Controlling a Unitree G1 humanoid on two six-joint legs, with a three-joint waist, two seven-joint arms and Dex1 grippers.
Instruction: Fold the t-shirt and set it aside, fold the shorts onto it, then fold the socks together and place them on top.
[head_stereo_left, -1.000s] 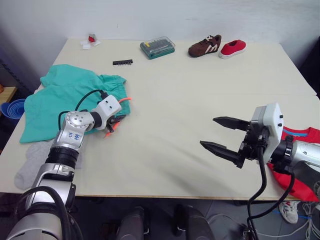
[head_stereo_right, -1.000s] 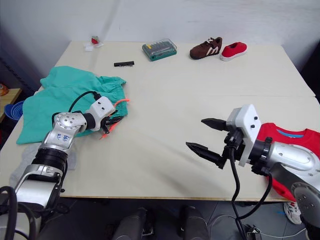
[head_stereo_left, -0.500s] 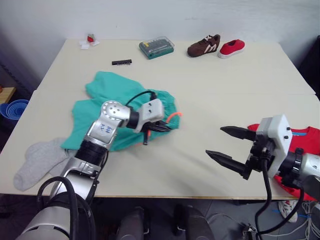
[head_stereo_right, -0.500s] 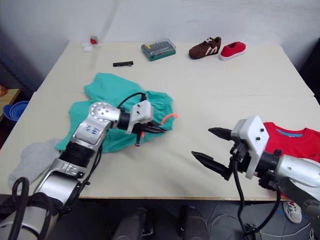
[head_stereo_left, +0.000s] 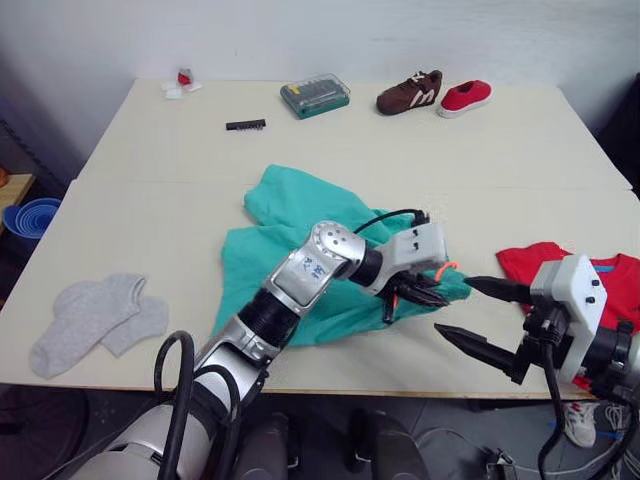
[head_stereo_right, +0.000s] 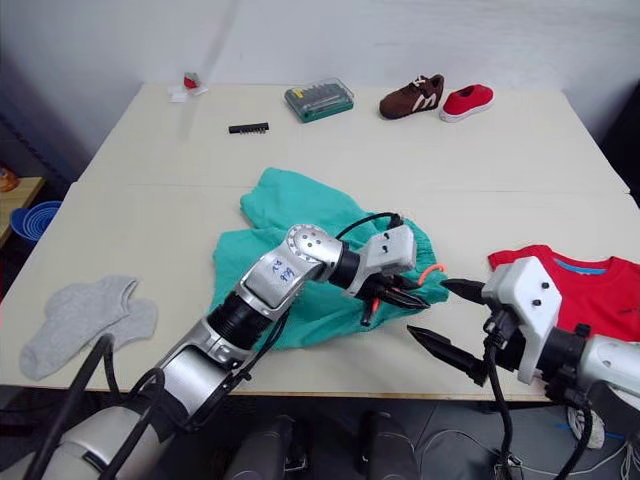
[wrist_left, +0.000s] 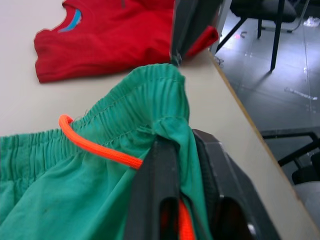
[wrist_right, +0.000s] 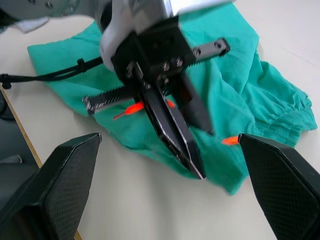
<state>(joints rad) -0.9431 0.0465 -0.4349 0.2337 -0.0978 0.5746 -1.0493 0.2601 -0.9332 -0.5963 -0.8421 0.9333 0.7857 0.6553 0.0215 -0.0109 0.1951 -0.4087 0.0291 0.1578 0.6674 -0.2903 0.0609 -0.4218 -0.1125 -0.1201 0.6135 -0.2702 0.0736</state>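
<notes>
My left pincer (head_stereo_right: 408, 297) is clamped on the gathered waistband of the teal-green shorts (head_stereo_left: 300, 255), the cloth bunched between the two black fingers (wrist_left: 160, 185) beside the neon orange drawstring (wrist_left: 95, 147). The shorts lie crumpled across the middle of the pale table (head_stereo_left: 350, 150), their waistband end nearest my right arm. My right pincer (head_stereo_left: 478, 318) hangs spread wide and empty at the table's near edge, just beside that waistband and not touching it; its two pointed, finely textured black fingers (wrist_right: 60, 175) frame the left pincer and the green cloth.

The red t-shirt (head_stereo_right: 585, 290) (light blue label at the neck) lies flat at the table's right edge, near the shorts. Two light grey knit socks (head_stereo_left: 90, 318) lie side by side, touching, at the near left, well apart from the shorts.

Along the far edge sit a green case with a clear lid (head_stereo_left: 315, 95), what it holds too small to tell, a black bit strip (head_stereo_left: 245, 125), a brown shoe (head_stereo_left: 409, 92) and a small red shoe (head_stereo_left: 464, 97). Blue bowls (head_stereo_left: 28, 215) stand stacked off the table's left side.
</notes>
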